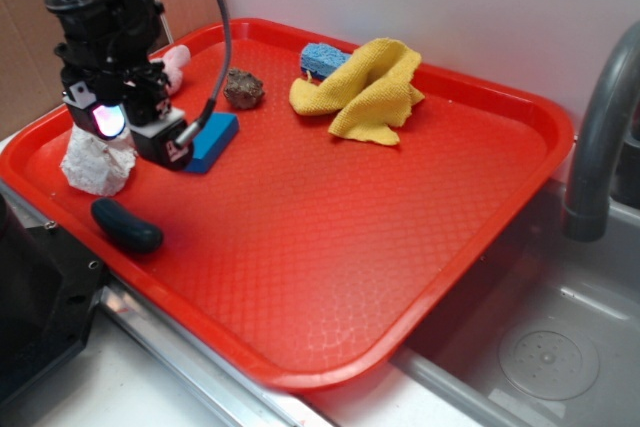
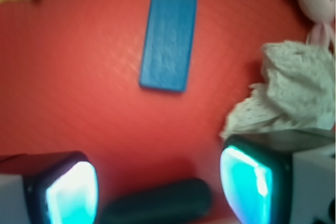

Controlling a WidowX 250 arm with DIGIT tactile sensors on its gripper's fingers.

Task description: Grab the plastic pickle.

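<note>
My gripper (image 2: 157, 190) hangs with its jaws spread wide, holding nothing. The plastic pickle (image 2: 157, 203) lies on the red tray (image 1: 330, 237) well below my jaws, clear of their tips. Ahead of them sits the blue block (image 2: 169, 40), and beside my right jaw a crumpled white cloth (image 2: 286, 100).
</note>
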